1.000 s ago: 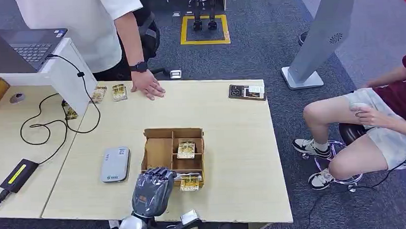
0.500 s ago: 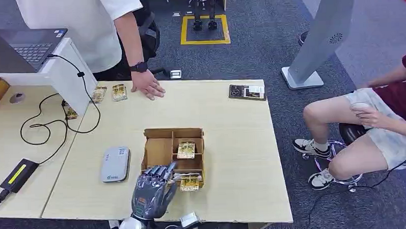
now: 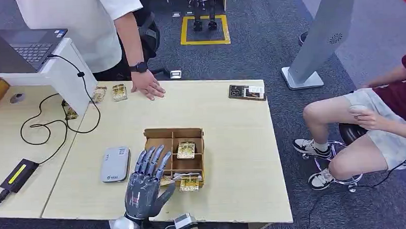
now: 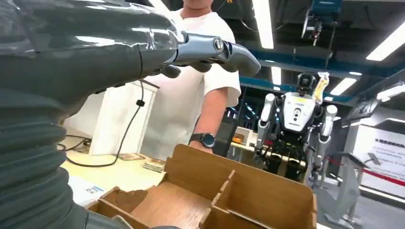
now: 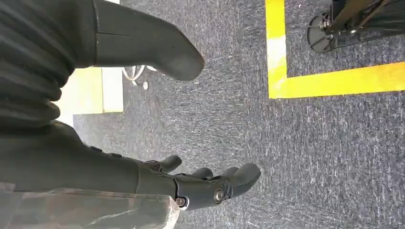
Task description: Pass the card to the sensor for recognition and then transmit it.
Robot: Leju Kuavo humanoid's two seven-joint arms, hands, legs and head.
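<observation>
My left hand (image 3: 144, 184) hovers over the near left corner of the brown compartment box (image 3: 161, 151), fingers stretched out and spread, holding nothing. One gold-printed card (image 3: 186, 149) lies in a far right compartment, another card (image 3: 189, 182) in the near right one, just right of my thumb. The grey sensor (image 3: 115, 164) lies flat on the table, left of the box. In the left wrist view my left hand (image 4: 119, 43) is above the box (image 4: 239, 191) with straight fingers. My right hand (image 5: 191, 183) hangs over grey carpet, fingers loosely apart and empty.
A person stands at the far side, one hand (image 3: 148, 88) flat on the table beside several cards (image 3: 119, 92). A dark tray (image 3: 247, 91) sits at the far right edge. A laptop (image 3: 33, 46), cables and a black adapter (image 3: 18, 174) lie left. Another person (image 3: 374, 118) sits right.
My left hand has uncurled: its fingers, bent over the box's near edge before, now point out and spread, and the hand sits slightly further left.
</observation>
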